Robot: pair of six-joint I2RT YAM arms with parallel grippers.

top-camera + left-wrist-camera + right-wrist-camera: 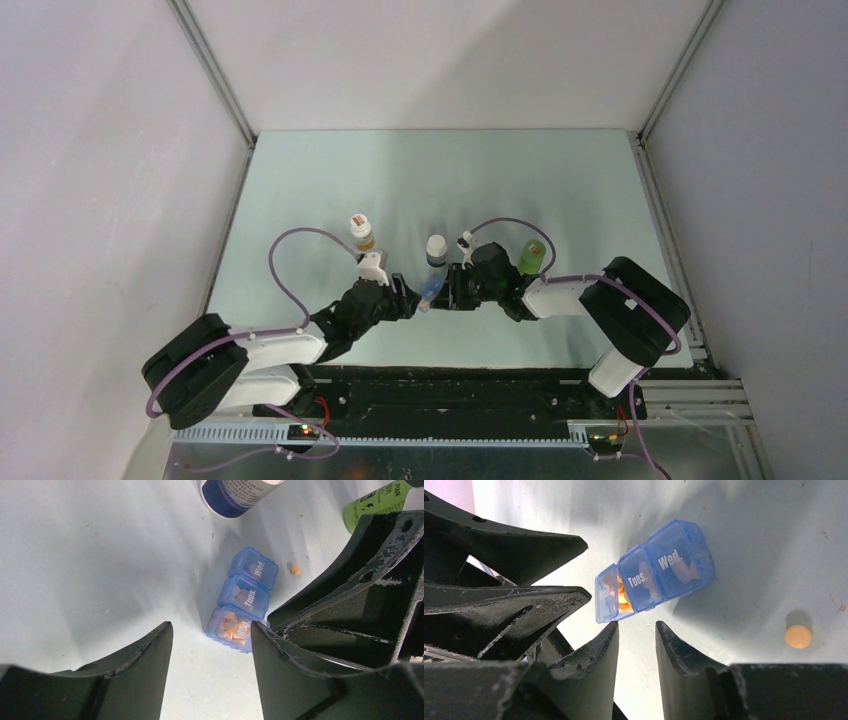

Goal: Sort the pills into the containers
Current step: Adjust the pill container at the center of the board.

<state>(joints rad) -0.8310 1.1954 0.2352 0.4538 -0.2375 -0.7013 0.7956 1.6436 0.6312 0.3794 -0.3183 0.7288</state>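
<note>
The pill box [674, 560] holds pills [621, 597] in three compartments; one loose pill [798, 636] remains on the surface [749, 530]. Beside the box, the left jaws and right jaws stand partly open, empty.

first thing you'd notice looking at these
A small blue pill box lies in the middle of the table, marked Mon, Tues and Wed, with orange pills piled in its Mon end. The left gripper and right gripper face it from opposite sides, jaws apart, holding nothing. One loose pill lies apart, near the Wed end.
</note>
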